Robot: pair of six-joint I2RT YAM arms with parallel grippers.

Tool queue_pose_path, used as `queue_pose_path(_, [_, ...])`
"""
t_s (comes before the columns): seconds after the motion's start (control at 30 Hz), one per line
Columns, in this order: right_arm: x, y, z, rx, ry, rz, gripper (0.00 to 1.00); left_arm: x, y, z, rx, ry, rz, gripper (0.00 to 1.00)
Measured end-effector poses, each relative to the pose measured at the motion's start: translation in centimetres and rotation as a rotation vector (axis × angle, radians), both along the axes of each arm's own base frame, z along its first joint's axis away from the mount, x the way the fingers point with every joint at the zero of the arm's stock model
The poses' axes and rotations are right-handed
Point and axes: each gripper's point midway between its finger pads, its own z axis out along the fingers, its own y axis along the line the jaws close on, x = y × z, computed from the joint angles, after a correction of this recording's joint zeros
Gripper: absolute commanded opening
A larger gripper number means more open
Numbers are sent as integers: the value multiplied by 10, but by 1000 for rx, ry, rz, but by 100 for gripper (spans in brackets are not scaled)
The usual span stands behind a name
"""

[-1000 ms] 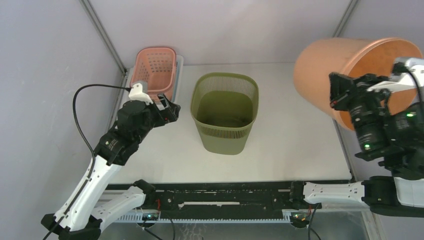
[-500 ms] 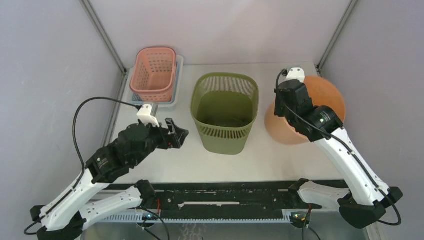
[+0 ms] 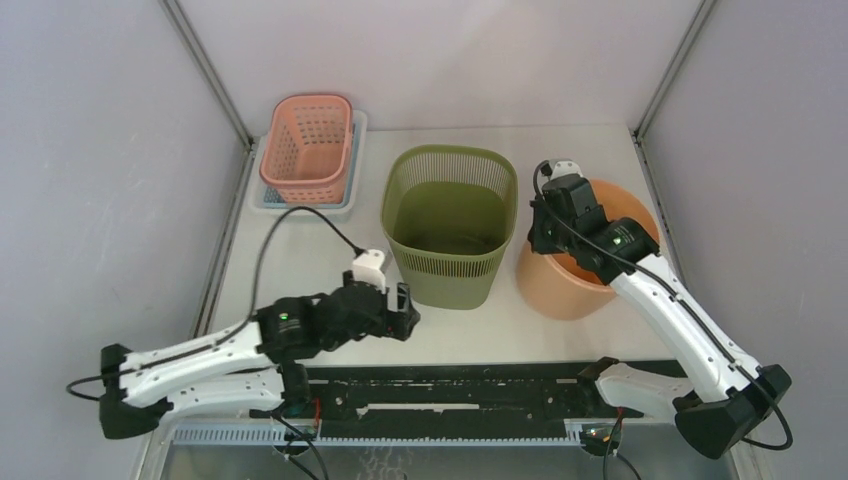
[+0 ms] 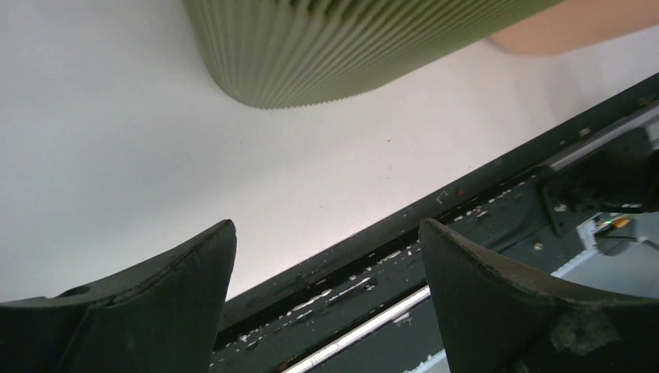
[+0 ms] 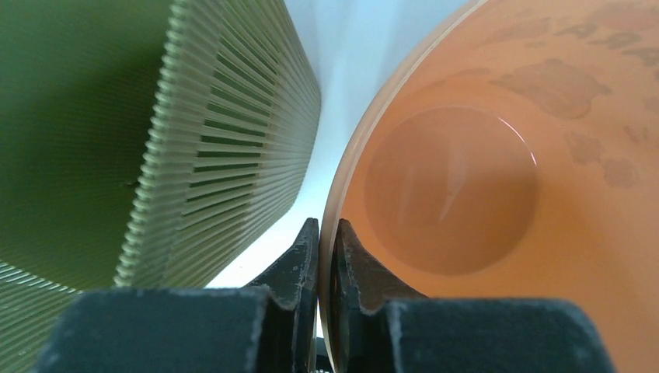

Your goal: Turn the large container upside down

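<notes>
The large orange bucket is held just above the table right of the green slatted bin, with its opening up. My right gripper is shut on the bucket's left rim. In the right wrist view its jaws pinch the thin rim, with the bucket's inside to the right and the green bin to the left. My left gripper is open and empty, low by the green bin's front left corner. In the left wrist view it spans bare table and the front rail.
A pink basket sits on a pale tray at the back left. The green bin's base and a strip of the orange bucket show above the left fingers. The black rail runs along the table's front edge.
The right arm has brought the bucket down from high and tilted at the right to upright just above the table. The left arm has swung from by the pink basket to the table's front.
</notes>
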Motion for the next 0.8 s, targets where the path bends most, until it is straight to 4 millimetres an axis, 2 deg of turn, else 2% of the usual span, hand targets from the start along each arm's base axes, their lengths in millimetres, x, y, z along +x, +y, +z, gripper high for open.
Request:
queue_pose_path(0.13, [5,16,1,22,-13,34,0,-2,-22,-50,44,59,-19,92])
queue_pose_path(0.2, [6,28,1,38,-22,61,0,-1,-27,-61,55,73,-18,92])
queue_pose_path(0.3, [10,42,1,53,-32,87,0,4,-46,-78,68,88,-21,92])
queue_pose_path(0.5, [23,57,-7,61,-32,98,0,19,-67,-111,119,90,17,93])
queue_pose_path(0.7, [46,59,-10,92,-47,72,0,54,-70,-129,127,72,126,93])
queue_pose_path(0.8, [52,56,-10,98,-55,55,0,80,-70,-135,121,74,190,93])
